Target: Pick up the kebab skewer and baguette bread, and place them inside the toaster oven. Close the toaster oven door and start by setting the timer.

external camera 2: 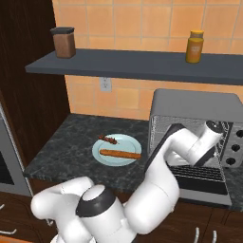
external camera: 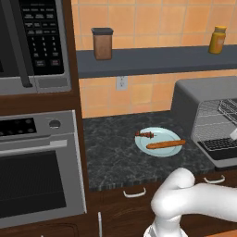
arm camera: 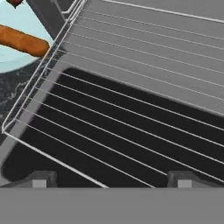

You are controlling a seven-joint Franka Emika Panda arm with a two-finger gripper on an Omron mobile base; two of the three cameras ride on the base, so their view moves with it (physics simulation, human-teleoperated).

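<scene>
Orange-brown baguette bread [external camera 2: 120,154] lies on plate [external camera 2: 105,158], well left of empty, wide-open gripper [arm camera: 111,180]

On the plate [external camera: 159,133] left of the toaster oven [external camera: 194,92], the kebab skewer [external camera: 145,134] lies behind the baguette bread [external camera: 165,144].

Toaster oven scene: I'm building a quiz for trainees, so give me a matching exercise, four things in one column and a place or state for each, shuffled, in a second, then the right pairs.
Things:
1. baguette bread
2. toaster oven door
3. yellow bottle
4. brown canister

Places or states:
A. at the left end of the shelf
B. folded down open
C. lying on the pale blue plate beside the kebab skewer
D. on the shelf above the toaster oven

Pairs: 1-C, 2-B, 3-D, 4-A
</scene>
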